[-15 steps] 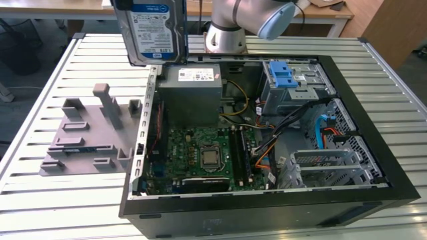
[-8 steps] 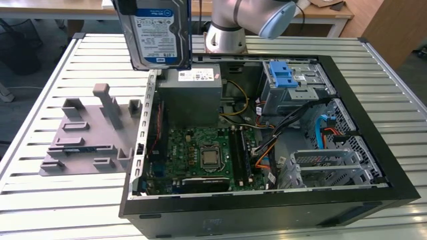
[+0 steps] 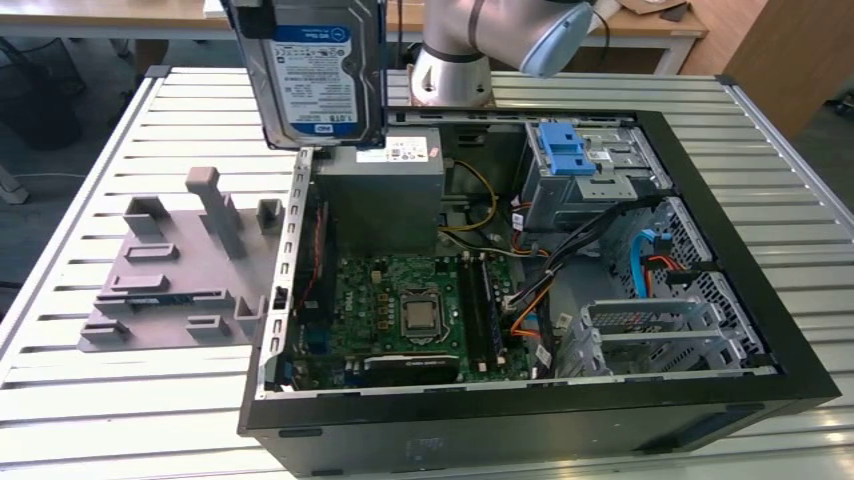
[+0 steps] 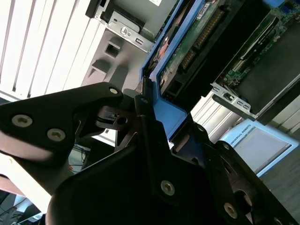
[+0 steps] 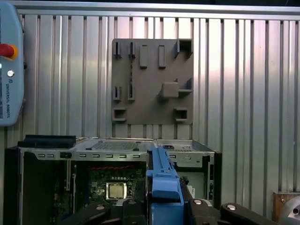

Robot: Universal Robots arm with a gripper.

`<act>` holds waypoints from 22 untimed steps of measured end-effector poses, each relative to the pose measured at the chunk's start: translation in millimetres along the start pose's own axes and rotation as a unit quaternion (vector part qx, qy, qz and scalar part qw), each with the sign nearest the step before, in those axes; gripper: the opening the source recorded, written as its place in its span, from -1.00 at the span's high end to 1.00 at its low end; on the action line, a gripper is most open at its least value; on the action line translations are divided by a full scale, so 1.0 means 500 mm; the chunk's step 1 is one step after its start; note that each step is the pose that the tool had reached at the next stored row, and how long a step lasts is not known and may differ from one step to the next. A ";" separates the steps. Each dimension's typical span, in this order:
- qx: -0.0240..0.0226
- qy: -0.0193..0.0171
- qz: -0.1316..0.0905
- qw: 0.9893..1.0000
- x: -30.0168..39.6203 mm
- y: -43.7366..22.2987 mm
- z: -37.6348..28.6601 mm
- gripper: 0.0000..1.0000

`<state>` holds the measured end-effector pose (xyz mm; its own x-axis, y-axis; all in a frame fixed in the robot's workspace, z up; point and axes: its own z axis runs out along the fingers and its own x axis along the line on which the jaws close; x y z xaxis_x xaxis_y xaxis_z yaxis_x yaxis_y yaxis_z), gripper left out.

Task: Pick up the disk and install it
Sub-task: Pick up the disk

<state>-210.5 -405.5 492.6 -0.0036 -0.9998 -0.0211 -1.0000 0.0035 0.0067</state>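
The disk [image 3: 318,75], silver with a blue-and-white label and a blue bracket, hangs upright high above the table in the exterior view. It is over the far left corner of the open computer case [image 3: 534,432]. In the second wrist view my gripper [image 4: 161,119] is shut on the blue bracket at the edge of the disk [image 4: 187,47], whose green circuit board faces the camera. The first wrist view looks along the disk [image 5: 164,180] edge-on, with my gripper [image 5: 164,208] clamped on it from both sides. Below it lies the case interior.
Inside the case are a grey power supply [image 3: 387,200], a motherboard [image 3: 414,310], a blue-latched drive cage [image 3: 574,150] and loose cables. A grey fixture plate [image 3: 160,270] with pegs lies to the exterior view's left. The arm's base [image 3: 454,60] stands behind the case.
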 end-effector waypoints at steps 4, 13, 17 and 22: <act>0.000 0.000 0.000 1.000 0.000 -0.032 0.000 0.27; 0.000 0.000 0.000 1.000 0.000 -0.113 0.000 0.27; 0.000 0.000 0.000 1.000 0.008 -0.119 0.001 0.27; 0.000 0.000 0.001 1.000 0.030 -0.119 0.002 0.27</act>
<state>-151.0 -420.8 490.8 -0.0051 -0.9998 -0.0202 -1.0000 0.0049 0.0065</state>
